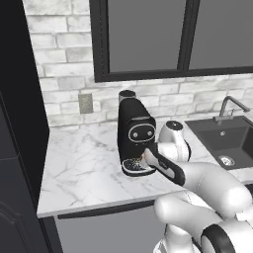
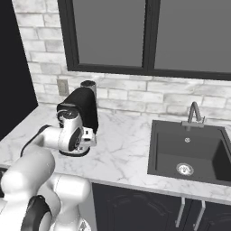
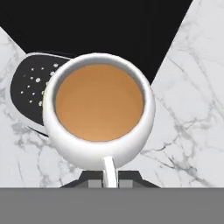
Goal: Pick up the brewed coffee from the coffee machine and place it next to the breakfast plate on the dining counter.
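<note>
The brewed coffee (image 3: 98, 146), a white mug full of brown liquid, sits very close in the hand view with its handle pointing at the camera. My gripper (image 3: 110, 183) is shut on that handle, one dark fingertip on each side. Behind and left of the mug lies the machine's round perforated drip base (image 3: 28, 87), with the mug shifted off its middle. The black coffee machine (image 1: 134, 129) stands on the white marble worktop (image 1: 79, 163) by the brick wall, and my gripper (image 1: 144, 159) is at its base. From the right, my arm covers the front of the coffee machine (image 2: 84, 106).
A dark sink (image 2: 189, 151) with a faucet (image 2: 194, 113) is set into the worktop right of the machine. A tall black cabinet (image 1: 15, 123) bounds the left end. A wall outlet (image 1: 85, 103) and a dark-framed window (image 1: 173, 34) are behind.
</note>
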You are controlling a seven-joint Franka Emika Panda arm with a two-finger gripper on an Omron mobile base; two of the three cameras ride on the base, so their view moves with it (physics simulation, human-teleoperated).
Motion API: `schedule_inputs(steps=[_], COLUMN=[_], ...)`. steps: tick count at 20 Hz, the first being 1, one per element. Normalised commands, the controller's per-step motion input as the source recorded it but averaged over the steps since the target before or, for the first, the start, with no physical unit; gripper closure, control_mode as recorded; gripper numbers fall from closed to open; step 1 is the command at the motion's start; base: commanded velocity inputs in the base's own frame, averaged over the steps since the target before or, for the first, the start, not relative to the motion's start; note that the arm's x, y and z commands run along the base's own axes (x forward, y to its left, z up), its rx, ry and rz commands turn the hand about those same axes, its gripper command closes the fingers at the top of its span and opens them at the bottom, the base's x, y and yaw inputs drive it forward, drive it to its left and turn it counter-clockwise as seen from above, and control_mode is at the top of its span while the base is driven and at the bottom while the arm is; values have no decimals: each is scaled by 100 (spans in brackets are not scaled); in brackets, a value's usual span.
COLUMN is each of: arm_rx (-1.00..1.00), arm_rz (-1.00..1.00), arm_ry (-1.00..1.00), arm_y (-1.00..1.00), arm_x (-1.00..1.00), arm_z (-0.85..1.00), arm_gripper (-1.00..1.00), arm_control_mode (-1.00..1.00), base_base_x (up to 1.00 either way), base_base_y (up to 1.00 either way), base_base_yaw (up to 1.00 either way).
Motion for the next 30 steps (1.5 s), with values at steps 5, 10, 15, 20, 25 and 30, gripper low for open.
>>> schedule_inputs(steps=[5,10,15,20,25,30], arm_rx=[0,0,0,0,0,0], arm_rz=[1,6,7,6,6,15], arm_ry=[-5,-10,-7,-2,0,-2], arm_y=[-24,-26,-29,-32,-24,-6], arm_x=[-38,-41,-52,-45,-8,-30], arm_z=[12,24,32,56,90,65], arm_gripper=[100,100,100,100,100,100], arm_control_mode=[-100,-100,-100,-100,-100,-100], base_base_x=[0,0,0,0,0,0], base_base_y=[0,0,0,0,0,0], base_base_yaw=[0,0,0,0,0,0])
